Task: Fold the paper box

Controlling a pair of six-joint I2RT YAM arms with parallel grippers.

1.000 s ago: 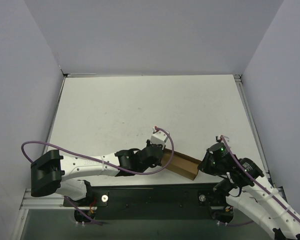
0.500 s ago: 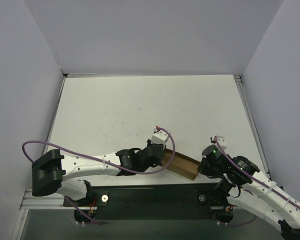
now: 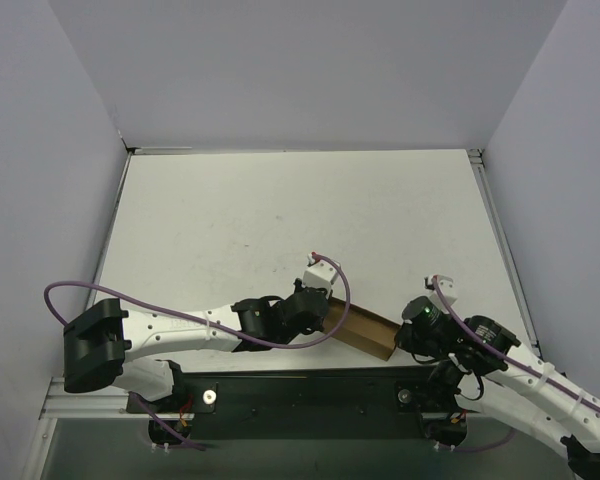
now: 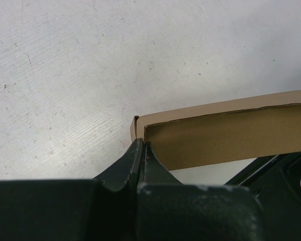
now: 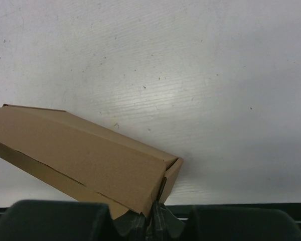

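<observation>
We see a long, brown paper box [image 3: 361,332] lying near the front edge of the white table [image 3: 280,210], between the two arms. The left gripper [image 4: 141,149] is pinched closed on the box's left end, and the right gripper [image 5: 154,220] is clenched on its right end corner.

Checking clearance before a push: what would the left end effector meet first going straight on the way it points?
The paper box: the left end effector has its tips at the box's end, seemingly pinching it.
</observation>
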